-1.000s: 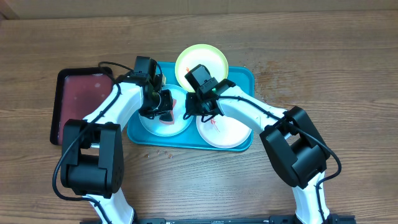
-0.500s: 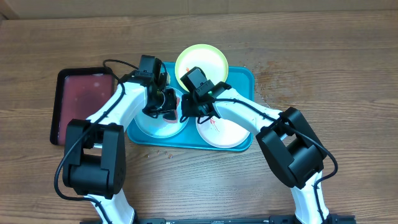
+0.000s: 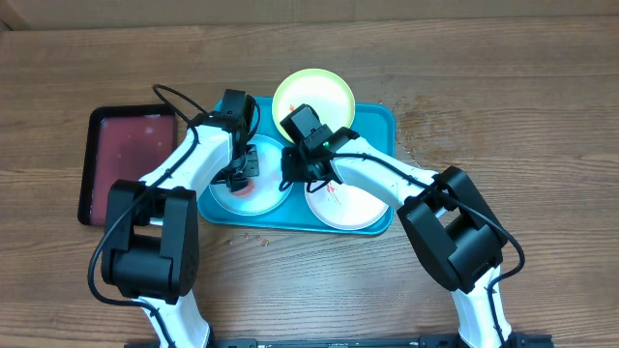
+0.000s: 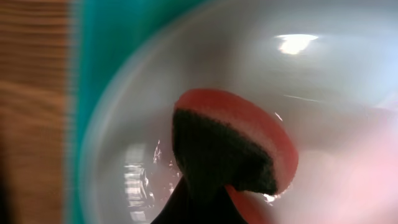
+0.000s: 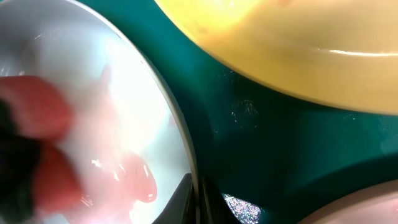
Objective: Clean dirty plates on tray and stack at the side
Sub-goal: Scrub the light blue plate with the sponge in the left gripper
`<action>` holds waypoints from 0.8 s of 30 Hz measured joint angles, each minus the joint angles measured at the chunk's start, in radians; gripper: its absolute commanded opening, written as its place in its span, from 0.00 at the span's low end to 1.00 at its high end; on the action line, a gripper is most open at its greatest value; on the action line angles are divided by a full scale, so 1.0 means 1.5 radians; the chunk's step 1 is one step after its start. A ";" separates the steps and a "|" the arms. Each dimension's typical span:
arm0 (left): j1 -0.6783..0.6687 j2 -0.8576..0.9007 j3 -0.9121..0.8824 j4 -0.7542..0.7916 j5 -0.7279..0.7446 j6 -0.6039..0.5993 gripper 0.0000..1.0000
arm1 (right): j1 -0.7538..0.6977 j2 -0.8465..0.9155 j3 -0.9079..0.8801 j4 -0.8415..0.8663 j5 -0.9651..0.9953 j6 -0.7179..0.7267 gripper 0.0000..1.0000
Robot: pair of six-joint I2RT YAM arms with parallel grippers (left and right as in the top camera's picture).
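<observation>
The left fingers [image 3: 246, 166] pinched a sponge [image 4: 245, 121] against the blue plate [image 3: 228, 199] on the tray [image 3: 375, 124]. The right fingers [image 3: 290, 178] were clamped on that plate's rim.

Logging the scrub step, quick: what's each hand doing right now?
Left hand: closed, holding the sponge.
Right hand: closed on the rim of the light blue plate.

no legible text, labels, brands, numbers or signs on anything in view
</observation>
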 measured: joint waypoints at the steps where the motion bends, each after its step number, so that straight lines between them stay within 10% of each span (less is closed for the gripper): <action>1: 0.002 0.002 0.002 -0.005 -0.023 -0.002 0.04 | 0.000 0.000 0.000 0.000 0.000 -0.002 0.04; 24: 0.017 0.051 0.056 0.050 0.288 -0.014 0.04 | 0.003 0.001 0.000 0.000 0.004 -0.003 0.04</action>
